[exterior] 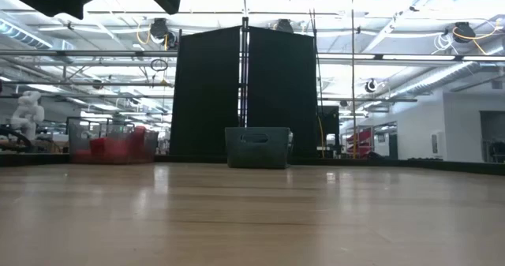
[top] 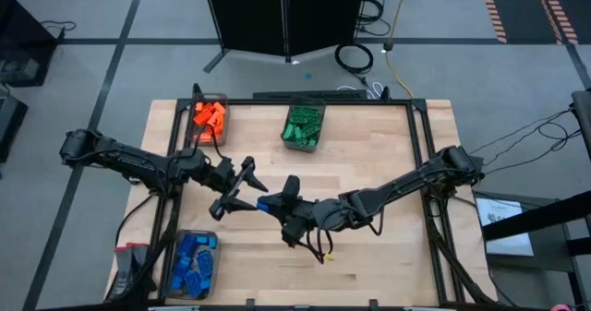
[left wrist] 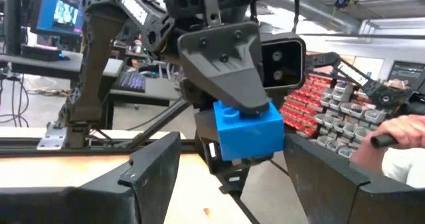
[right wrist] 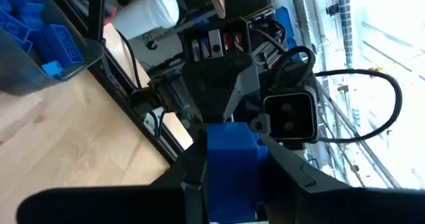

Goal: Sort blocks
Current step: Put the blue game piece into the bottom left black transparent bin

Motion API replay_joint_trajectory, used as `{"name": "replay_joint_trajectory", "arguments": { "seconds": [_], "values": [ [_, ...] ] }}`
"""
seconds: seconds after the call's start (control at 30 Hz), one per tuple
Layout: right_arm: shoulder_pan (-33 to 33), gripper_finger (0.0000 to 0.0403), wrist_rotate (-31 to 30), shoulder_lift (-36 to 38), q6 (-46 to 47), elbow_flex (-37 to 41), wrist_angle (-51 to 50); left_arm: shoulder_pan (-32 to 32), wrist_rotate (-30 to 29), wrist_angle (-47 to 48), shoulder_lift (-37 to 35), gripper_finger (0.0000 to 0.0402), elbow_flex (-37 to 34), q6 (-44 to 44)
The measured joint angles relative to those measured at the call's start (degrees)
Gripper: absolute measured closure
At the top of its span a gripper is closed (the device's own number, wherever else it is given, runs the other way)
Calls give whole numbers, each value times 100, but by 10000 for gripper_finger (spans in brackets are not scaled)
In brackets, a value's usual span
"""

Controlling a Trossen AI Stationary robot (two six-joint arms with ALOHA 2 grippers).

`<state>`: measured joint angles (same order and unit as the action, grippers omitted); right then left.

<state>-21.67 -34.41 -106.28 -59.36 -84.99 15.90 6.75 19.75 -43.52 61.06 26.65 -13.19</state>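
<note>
A blue studded block (top: 263,203) hangs in the air over the table's middle, in my right gripper (top: 277,203), which is shut on it. My left gripper (top: 247,189) is open and faces it from the table's left. In the left wrist view its two fingers stand on either side of the block (left wrist: 249,131) without touching it. The other blocks lie sorted in three bins: orange blocks (top: 210,117), green blocks (top: 303,124) and blue blocks (top: 192,260). My right gripper pinches the blue block between its two fingers, one finger (left wrist: 226,71) on the studded face (left wrist: 232,112) and the other on the opposite face. The fingers reach level from the table's right side. The block is lifted clear of the table, its far end (right wrist: 229,151) sticking out toward the left gripper.
The orange bin (top: 207,119) and green bin (top: 305,126) stand at the table's far edge, and the blue bin (top: 189,265) at the near left corner. A red object (top: 129,254) lies beside the blue bin. Bare wood (top: 369,145) stretches between them. A person's hand (left wrist: 398,137) shows beyond the table.
</note>
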Motion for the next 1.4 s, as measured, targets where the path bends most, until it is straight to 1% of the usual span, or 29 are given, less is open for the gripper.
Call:
{"name": "replay_joint_trajectory", "arguments": {
  "seconds": [0.17, 0.27, 0.5, 0.7, 1.1, 1.23, 1.4],
  "values": [
    [71, 328, 43, 0, 81, 0, 0, 2, 22, -121, 0, 136, 0, -4],
    [107, 328, 185, 0, 81, 0, 11, 2, 24, -115, 0, 136, 0, -8],
    [189, 328, 198, 0, 123, 0, 8, 2, 35, -121, 17, 136, 0, -152],
    [282, 328, 608, 0, 271, 0, -1, 2, 35, -262, 17, 136, 0, -164],
    [315, 328, 607, 0, 239, 0, -35, 2, -18, -263, 17, 136, 0, -422],
    [379, 328, 604, 0, 232, 0, -35, 2, -190, -254, 17, 136, 0, -605],
    [458, 328, 607, 0, 301, 0, -34, 2, -205, -252, 17, 136, 0, -605]
  ]
}}
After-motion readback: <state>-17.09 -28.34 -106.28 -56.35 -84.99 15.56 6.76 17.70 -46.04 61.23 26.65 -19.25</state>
